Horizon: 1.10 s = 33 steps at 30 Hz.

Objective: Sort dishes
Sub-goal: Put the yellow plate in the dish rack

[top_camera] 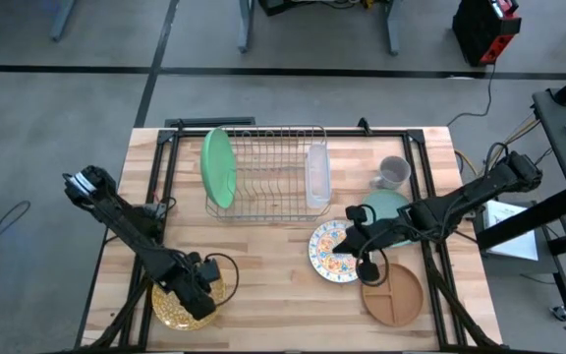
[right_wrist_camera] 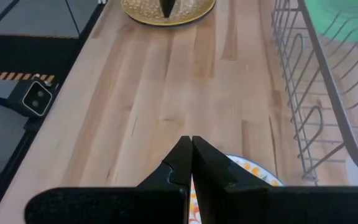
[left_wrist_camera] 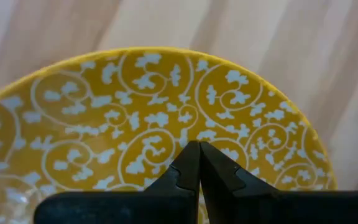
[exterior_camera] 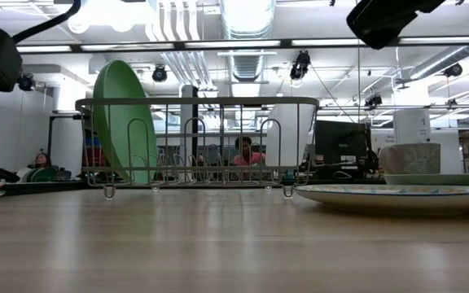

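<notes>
Green plate (top_camera: 217, 167) racked; left gripper (left_wrist_camera: 199, 163) closed, empty, over gold plate (left_wrist_camera: 148, 124); right gripper (right_wrist_camera: 190, 158) closed, empty, at floral plate (top_camera: 334, 252); next: open fingers, grasp a rim.

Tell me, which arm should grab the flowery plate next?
Probably the right. Its claw hangs shut over the flowery plate, while the left claw, also shut, is across the table above the gold plate.

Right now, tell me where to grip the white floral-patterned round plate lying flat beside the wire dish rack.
Probably the rim. The white floral-patterned round plate lies flat on the wooden table, so only its raised edge offers a hold. Come from above at its rack-facing side; the right tool hovers at the opposite side, fingers together, so open first.
</notes>
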### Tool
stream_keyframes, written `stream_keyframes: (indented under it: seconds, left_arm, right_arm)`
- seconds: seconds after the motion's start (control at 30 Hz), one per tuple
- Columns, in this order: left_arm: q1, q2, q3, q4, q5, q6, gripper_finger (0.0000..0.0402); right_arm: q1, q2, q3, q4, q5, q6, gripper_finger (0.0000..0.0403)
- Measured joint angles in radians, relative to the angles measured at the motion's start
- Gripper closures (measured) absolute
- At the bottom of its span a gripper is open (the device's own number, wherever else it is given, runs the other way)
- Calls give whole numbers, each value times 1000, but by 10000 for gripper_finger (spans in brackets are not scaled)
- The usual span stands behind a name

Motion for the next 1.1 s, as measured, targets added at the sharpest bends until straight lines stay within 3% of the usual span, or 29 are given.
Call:
stream_keyframes:
  seconds: [0.7, 1.1]
  left_arm:
    - [34, 115, -3, 297, -229, 98, 401]
    - [171, 209, -5, 545, -305, 388, 401]
  right_arm:
    - [69, 0, 0, 42, 108, 15, 401]
    - [69, 0, -13, 76, 163, 2, 401]
